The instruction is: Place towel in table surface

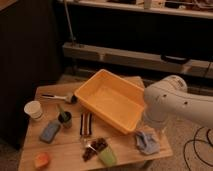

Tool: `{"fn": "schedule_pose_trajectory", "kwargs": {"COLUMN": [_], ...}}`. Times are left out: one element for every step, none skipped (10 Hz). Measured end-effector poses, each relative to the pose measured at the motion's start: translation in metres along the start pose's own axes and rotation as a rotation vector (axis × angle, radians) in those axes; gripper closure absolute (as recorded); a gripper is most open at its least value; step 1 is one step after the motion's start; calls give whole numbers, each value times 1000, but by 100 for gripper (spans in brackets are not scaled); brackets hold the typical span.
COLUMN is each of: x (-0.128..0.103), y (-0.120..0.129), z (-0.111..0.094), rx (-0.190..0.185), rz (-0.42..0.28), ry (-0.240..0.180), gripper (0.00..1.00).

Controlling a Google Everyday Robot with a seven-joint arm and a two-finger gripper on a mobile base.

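Note:
The towel [147,142] is a crumpled blue-grey cloth lying on the wooden table [65,150] near its front right corner. My white arm [170,102] reaches in from the right and hangs over that corner. My gripper [151,130] is at the arm's lower end, mostly hidden by the arm's bulky housing. I cannot tell if it touches the towel.
A large yellow bin [112,100] stands at the table's middle and back right. A white cup [34,110], a brush [57,96], a dark cup [65,118], a blue sponge [50,131], a striped packet [86,124], an orange item [41,160] and a green item [106,157] lie to the left and front.

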Motion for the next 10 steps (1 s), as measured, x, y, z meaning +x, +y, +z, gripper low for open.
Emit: {"fn": "schedule_pose_trajectory", "kwargs": {"x": [0, 1, 1, 4, 5, 6, 7, 6, 6, 5], "y": [2, 1, 0, -7, -13, -19, -32, -42, -52, -64], "z": [0, 1, 2, 11, 19, 27, 37, 45, 53, 65], "rx": [0, 2, 8, 23, 28, 29, 35, 27, 10, -33], "rz": [-4, -5, 0, 9, 17, 28, 39, 44, 49, 56], "ry": [0, -1, 1, 9, 18, 27, 40, 45, 54, 71], "gripper": [35, 35, 35, 35, 35, 35, 35, 35, 35, 35]}}
